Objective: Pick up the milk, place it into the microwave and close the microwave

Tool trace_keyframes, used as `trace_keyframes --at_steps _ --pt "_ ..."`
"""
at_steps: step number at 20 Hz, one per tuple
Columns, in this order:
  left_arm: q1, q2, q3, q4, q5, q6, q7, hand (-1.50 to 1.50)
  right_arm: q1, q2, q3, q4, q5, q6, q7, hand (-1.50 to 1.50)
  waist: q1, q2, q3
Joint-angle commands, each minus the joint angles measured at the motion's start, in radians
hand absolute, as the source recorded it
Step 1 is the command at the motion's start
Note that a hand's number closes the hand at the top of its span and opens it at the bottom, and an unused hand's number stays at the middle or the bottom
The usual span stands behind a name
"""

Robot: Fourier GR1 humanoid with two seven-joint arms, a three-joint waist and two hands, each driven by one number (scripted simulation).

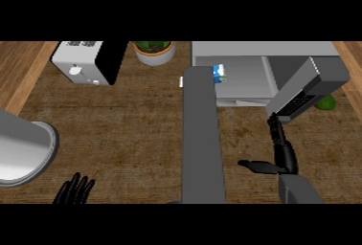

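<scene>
Wood-grain counter (127, 129), boxy milk (220, 74) w/in microwave (240, 76).

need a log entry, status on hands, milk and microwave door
Right hand open, fingertips at the microwave door. Left hand open, resting at lower left. Milk inside the microwave, partly behind the grey door. Door open, nothing blocking its swing.

A: The brown worktop (127, 124) looks like rough, matt wood with a mottled grain, and the paler plank strips along both sides are smoother.

B: Yeah, and the grey boxy microwave (247, 67) reads as matt brushed metal, door too. The big round grey pot (25, 153) on the left has a soft metallic sheen.

A: The small blue-and-white milk carton (220, 74) looks like printed paper card. The black right robot hand (279, 153) seems to be smooth, slightly glossy plastic.
</scene>
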Motion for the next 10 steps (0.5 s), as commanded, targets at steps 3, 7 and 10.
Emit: trace_keyframes --at_steps 3,7,10 --pt "-0.114 -0.019 -0.097 0.072 -0.111 0.006 0.041 -1.50 0.136 -0.073 -0.007 -0.115 -0.029 0.094 -0.083 1.50 -0.013 -0.002 -0.001" --pt "-0.120 0.020 -0.132 0.105 -0.190 -0.019 0.030 1.50 0.218 -0.096 0.000 -0.226 -0.059 0.132 0.010 -1.50 -0.008 -0.003 -0.001" --pt "-0.183 -0.020 -0.204 0.117 -0.286 0.031 0.045 1.50 0.255 -0.145 -0.045 -0.203 -0.098 0.182 -0.032 -1.50 -0.003 0.001 0.000"
